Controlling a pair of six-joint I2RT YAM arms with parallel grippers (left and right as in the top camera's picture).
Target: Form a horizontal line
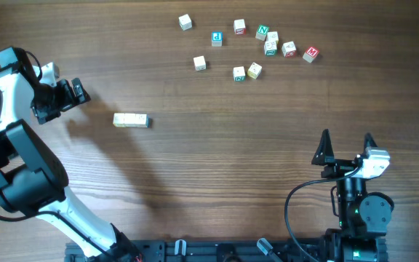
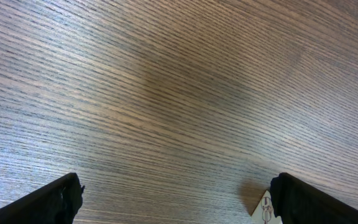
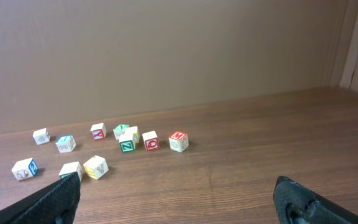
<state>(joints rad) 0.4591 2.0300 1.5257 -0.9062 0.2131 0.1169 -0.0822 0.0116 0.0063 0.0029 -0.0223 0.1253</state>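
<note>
Line (image 1: 130, 120): short row of pale wooden cubes, touching side to side, left of centre on the tabletop (image 1: 231, 153). It runs 9 to 3 o'clock in the overhead view, near level.

Handling, judged: small wood blocks, so light, stiff and not fragile. Faces look smooth and dry, so a firm pinch should hold. The cubes appear to be merely butted together, not joined. Squeezing the row end to end could buckle it. Better to take one cube by two opposite side faces, or nudge the whole row with a flat finger along its long side.

Left claw (image 1: 78, 92): at about 10 o'clock from the line, near but apart. Its wrist view shows fingers spread wide to both lower corners, with bare wood and, just inside the right finger, a bit of a pale printed object between them. It is holding nothing.

Right claw (image 1: 347, 140): at about 4 o'clock from the line, well apart. Its fingers are parted and empty in both the overhead and right wrist views.

Room: bare wood on all sides of the line. Loose lettered cubes (image 1: 262, 32) are scattered at 1 o'clock, well apart, the nearest one also clear of it. No tabletop edge lies close to the row. The arm bases sit at 6 o'clock, and a wall stands behind the loose cubes in the right wrist view.
</note>
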